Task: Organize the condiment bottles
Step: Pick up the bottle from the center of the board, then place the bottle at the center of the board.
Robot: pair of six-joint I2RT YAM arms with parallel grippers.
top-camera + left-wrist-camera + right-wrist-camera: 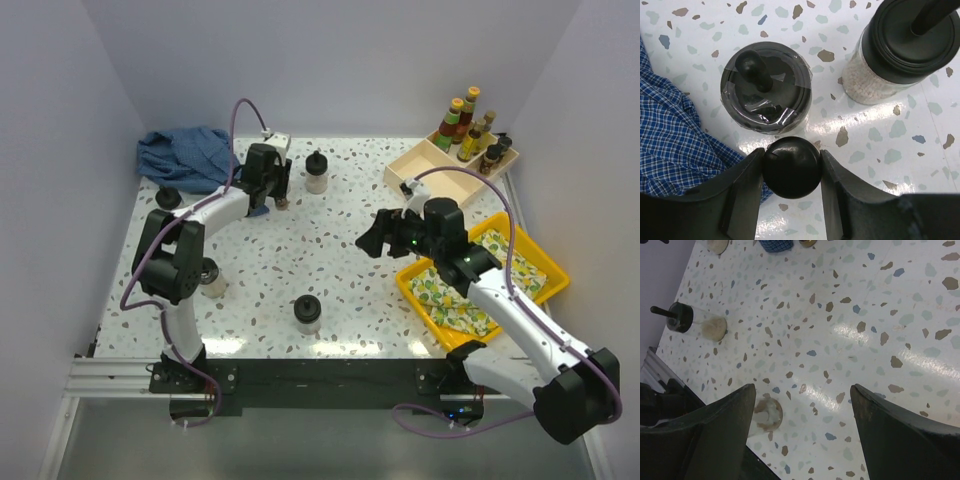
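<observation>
Left wrist view, stock by size.
1. blue checked cloth [675, 135]: left of my left gripper [791, 165]; soft, not wanted.
2. clear jar of white grains [900, 55]: ahead and to the right; probably heavy and breakable.
3. black-lidded jar [765, 90], wrapped in film: straight ahead, just beyond my fingertips; likely slippery.
4. round black cap [791, 172]: pinched between my 2 fingers, both touching. It is smooth and domed and may squirt out, so hold it at its widest girth. The bottle beneath is hidden.

Right gripper [802, 390]: wide, empty.
</observation>
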